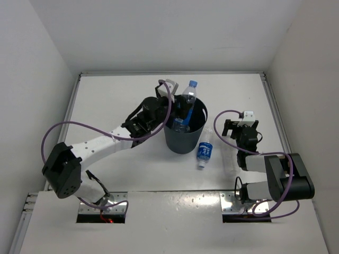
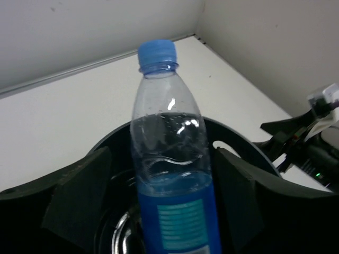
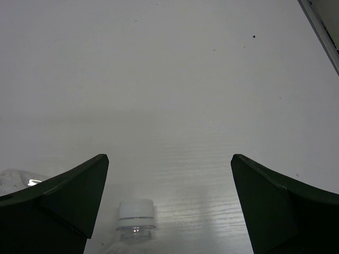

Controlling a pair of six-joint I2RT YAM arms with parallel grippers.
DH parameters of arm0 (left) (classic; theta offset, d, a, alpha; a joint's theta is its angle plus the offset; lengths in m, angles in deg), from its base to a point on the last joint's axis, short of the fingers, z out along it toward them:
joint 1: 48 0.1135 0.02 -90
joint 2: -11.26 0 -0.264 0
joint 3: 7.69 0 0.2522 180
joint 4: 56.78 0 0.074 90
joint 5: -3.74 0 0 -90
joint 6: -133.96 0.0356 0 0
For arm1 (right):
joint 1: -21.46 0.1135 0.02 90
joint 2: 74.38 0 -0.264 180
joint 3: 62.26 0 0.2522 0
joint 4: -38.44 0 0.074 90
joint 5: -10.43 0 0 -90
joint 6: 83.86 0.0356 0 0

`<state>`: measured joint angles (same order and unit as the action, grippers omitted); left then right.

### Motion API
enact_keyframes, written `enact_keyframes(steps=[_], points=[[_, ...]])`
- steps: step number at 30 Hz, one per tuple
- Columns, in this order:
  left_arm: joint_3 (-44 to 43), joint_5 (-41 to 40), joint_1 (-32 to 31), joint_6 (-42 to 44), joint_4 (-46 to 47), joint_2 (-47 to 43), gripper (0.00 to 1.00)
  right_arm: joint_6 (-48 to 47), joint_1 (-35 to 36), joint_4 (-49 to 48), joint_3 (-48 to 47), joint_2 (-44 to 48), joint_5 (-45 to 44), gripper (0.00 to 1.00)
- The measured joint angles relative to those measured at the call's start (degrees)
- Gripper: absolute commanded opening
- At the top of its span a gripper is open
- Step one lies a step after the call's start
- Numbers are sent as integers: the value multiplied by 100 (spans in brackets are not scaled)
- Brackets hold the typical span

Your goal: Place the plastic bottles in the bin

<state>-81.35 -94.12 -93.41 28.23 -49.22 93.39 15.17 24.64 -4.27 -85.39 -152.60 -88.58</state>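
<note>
Jaws of the left gripper (image 2: 163, 152) stand parted either side of a blue-capped bottle (image 2: 169, 159), with a gap on one side. This bottle stands upright in the bin (image 1: 183, 142), mid-tabletop, beside a second bottle (image 1: 180, 126). A blue-labelled bottle (image 1: 205, 151) lies just outside the bin. Near the right edge, the right gripper (image 3: 169, 164) hangs spread wide over a white-capped bottle (image 3: 136, 214). White walls (image 1: 159, 32) enclose the white tabletop (image 1: 116, 100).
</note>
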Motion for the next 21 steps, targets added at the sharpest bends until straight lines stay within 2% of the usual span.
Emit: enact_keyframes(steps=[2,3,10,13,15,17,21], points=[[72,-9,0,59,0,0,93,0,0,-4,0,0,-2,100],[96,-26,0,83,-4,-2,100,0,0,-4,0,0,0,100],[-68,-267,66,487,-291,-192,100,2,0,7,-2,0,0,100],[-472,-686,249,662,-538,-363,100,37,2,472,-251,35,-52,100],[-671,-1123,404,761,-634,-568,100,155,4,1668,-992,81,-310,100],[-684,-1631,501,846,-680,-844,100,380,31,3300,-2332,-37,-675,100],[-221,-2400,535,916,-756,-1488,100,1027,39,5744,-5045,-708,-1342,100]])
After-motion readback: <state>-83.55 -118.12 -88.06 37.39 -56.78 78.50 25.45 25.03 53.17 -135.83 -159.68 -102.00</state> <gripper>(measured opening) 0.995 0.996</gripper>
